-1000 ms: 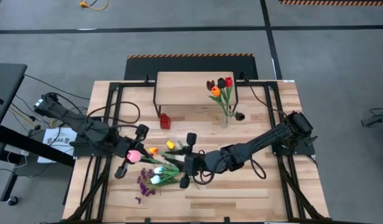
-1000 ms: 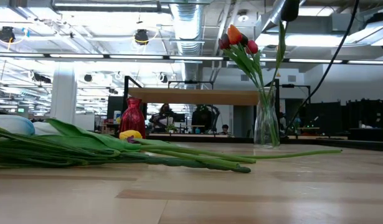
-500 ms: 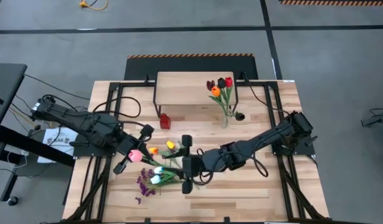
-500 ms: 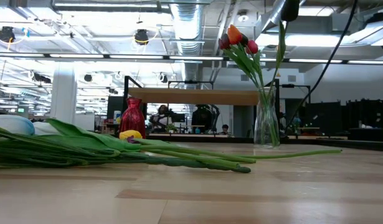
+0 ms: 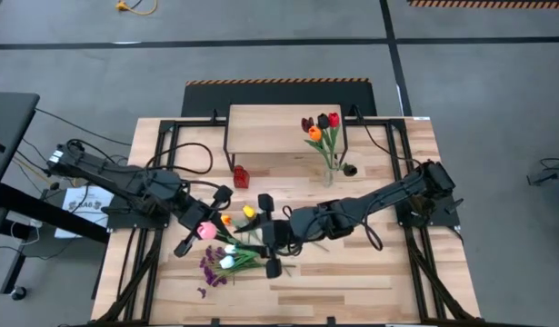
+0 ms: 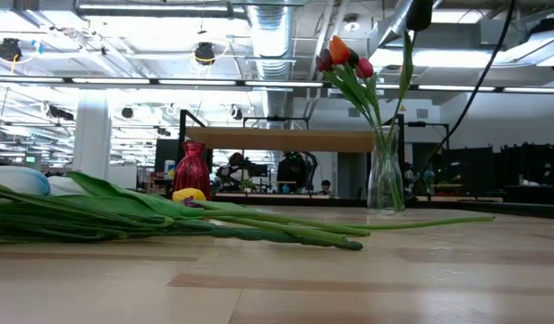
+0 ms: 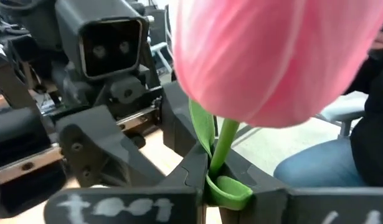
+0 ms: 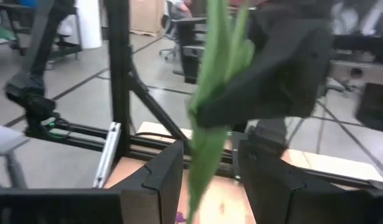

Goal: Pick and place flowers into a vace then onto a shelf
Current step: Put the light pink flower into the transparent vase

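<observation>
My left gripper (image 5: 199, 232) is shut on a pink tulip (image 5: 206, 231), held above the table's near left. Its bloom (image 7: 272, 56) fills the left wrist view. My right gripper (image 5: 261, 234) faces it from the right, open. The tulip's green stem (image 8: 207, 143) runs down between the right fingers, and I see no touch. More flowers (image 5: 229, 259) lie flat on the table below, stems seen in the low view (image 6: 168, 220). A glass vase (image 5: 329, 173) holding five tulips stands on the table before the shelf (image 5: 284, 127). My left gripper pinches the pink tulip's stem (image 7: 222, 146) just under the bloom, between its two fingers, with a curled leaf (image 7: 231, 190) caught there too. The fingers come about level from the table's left. The tulip is lifted clear, and its stem hangs down past the fingers.
A small red vase (image 5: 241, 176) stands left of the glass vase, in front of the shelf's left leg. Black frame rails (image 5: 161, 173) run along both table sides. Bare wood lies at the near right (image 5: 352, 272).
My left gripper has carried the pink tulip a short way toward the table's right, closer to my right gripper. My right gripper has moved a little toward the table's left and rolled its wrist. The flowers lying on the table have stayed put.
</observation>
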Robot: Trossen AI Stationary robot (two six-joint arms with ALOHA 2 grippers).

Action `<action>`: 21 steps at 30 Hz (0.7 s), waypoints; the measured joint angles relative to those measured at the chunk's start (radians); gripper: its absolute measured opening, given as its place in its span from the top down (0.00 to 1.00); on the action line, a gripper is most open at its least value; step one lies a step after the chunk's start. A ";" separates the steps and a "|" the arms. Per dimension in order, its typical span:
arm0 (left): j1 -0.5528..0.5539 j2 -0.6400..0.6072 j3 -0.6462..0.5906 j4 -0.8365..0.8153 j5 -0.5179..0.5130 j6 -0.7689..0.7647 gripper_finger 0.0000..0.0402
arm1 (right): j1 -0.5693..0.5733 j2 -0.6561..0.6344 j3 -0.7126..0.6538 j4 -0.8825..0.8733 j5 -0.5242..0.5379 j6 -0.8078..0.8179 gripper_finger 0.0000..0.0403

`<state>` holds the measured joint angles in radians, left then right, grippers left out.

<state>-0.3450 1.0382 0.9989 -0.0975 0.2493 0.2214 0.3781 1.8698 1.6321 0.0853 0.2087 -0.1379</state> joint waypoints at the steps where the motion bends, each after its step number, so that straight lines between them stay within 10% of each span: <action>1: 0.000 -0.001 0.000 0.004 0.000 0.000 1.00 | 0.001 0.000 0.000 0.000 -0.002 0.000 0.63; 21: 0.000 -0.001 0.000 0.052 -0.009 0.002 1.00 | -0.028 0.000 0.000 -0.002 -0.080 -0.027 0.82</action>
<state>-0.3450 1.0370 0.9989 -0.0454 0.2402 0.2230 0.3496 1.8698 1.6321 0.0830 0.1288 -0.1648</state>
